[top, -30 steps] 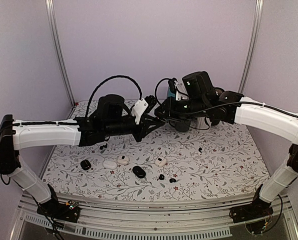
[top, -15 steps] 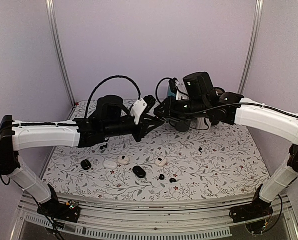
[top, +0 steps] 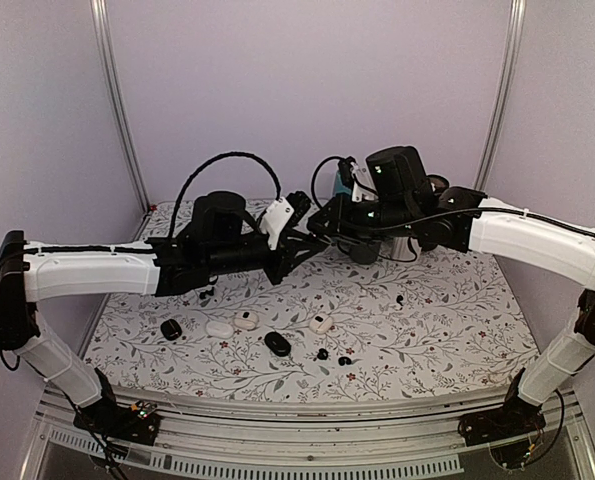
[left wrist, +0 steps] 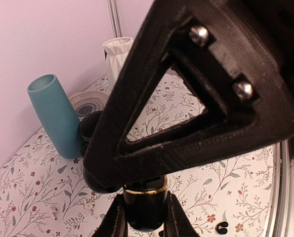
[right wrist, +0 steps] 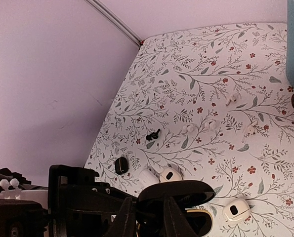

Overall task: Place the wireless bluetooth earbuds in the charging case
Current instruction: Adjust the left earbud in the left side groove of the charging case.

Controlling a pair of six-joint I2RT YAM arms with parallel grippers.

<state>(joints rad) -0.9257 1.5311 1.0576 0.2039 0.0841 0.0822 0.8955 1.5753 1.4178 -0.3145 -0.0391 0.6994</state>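
Top external: floral tablecloth (top: 457,300), lilac walls (top: 307,80); right gripper (right wrist: 147,216) pinches the charging case (right wrist: 179,192) (black, gold-rimmed); left gripper (top: 307,238) holds it too.

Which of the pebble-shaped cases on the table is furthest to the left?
The black case at the row's left end; two white cases sit just right of it.

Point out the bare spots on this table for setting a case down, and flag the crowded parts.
Bare: the front right of the table, between the loose black earbuds and the right edge. Crowded: the front-left row from black case to white case; back by the teal vase.
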